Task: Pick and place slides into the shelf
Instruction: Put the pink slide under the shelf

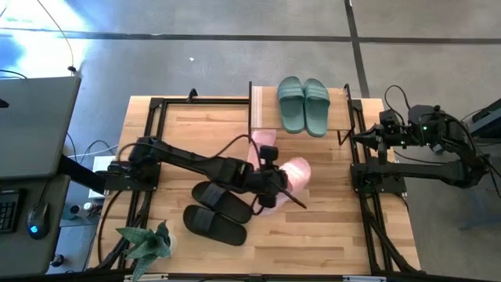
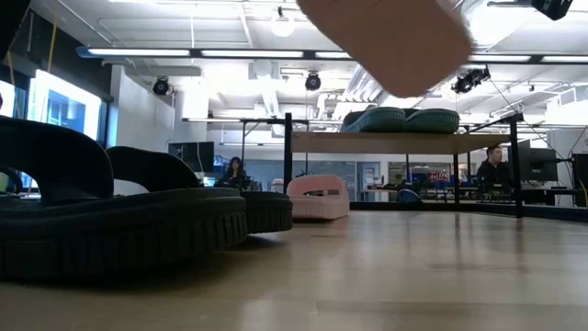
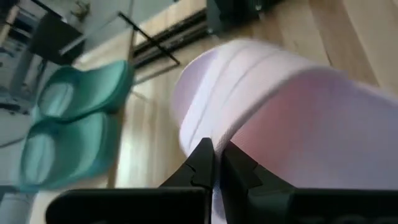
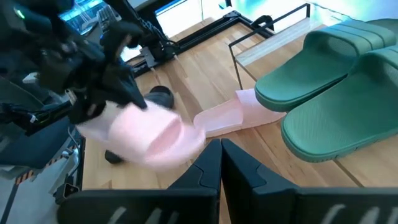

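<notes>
My left gripper (image 1: 275,182) reaches over the table's middle and is shut on one pink-to-white slide (image 1: 295,175), seen close in the left wrist view (image 3: 298,112) and high in the low view (image 2: 386,37). The other pink slide (image 1: 262,146) lies on the table under the shelf (image 1: 262,117). The sage green pair (image 1: 304,106) sits on the shelf's top board. Two black slides (image 1: 218,210) lie on their soles on the table near my left gripper. My right gripper (image 4: 221,163) is shut and waits at the table's right edge. My left gripper pinches the pink slide by the edge of its wide strap (image 3: 208,127) between both fingers. The fingers come from the table's left, slanting down. The slide is lifted clear of the table (image 2: 386,37) and sticks out beyond the fingers toward the table's right.
A potted plant (image 1: 149,241) stands at the table's near left corner. Black frame rails (image 1: 368,204) run along the left and right sides. Bare wood (image 1: 329,235) lies near and right of the black slides. A person (image 2: 496,165) sits in the room beyond the table.
</notes>
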Action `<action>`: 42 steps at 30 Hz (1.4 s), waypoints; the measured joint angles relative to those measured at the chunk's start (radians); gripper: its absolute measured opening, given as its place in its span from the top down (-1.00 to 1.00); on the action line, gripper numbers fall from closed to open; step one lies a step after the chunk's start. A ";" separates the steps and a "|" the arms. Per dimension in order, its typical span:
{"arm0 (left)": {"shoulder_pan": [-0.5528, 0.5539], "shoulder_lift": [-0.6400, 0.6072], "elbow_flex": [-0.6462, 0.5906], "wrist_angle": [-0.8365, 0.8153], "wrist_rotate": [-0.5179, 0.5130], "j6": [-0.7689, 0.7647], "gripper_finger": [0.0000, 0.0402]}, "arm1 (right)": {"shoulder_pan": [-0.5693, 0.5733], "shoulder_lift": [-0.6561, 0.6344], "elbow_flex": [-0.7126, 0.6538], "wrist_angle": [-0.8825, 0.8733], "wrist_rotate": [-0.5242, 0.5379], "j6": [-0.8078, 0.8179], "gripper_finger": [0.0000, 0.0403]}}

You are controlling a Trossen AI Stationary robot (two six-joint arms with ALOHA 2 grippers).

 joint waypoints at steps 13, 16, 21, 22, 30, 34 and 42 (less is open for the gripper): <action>0.002 0.148 -0.003 0.004 -0.044 0.016 1.00 | 0.000 0.001 0.000 0.000 0.002 0.000 0.99; 0.002 0.186 -0.002 0.043 -0.066 0.033 1.00 | 0.000 0.001 0.000 0.000 0.000 0.000 0.99; 0.019 0.229 -0.001 0.059 -0.066 0.034 1.00 | 0.000 0.007 0.000 0.000 0.005 0.000 0.99; 0.022 0.230 -0.006 0.030 -0.064 0.032 1.00 | 0.000 0.006 0.000 0.000 0.008 0.000 0.99; 0.076 0.260 -0.003 0.075 -0.070 0.031 1.00 | 0.000 0.007 0.000 0.000 0.016 0.000 0.99; 0.108 0.264 -0.003 0.102 -0.067 0.031 1.00 | 0.000 0.007 0.000 0.000 0.016 0.000 0.99; 0.169 0.279 -0.003 0.150 -0.044 0.135 1.00 | 0.000 0.007 0.000 0.000 0.015 0.000 0.99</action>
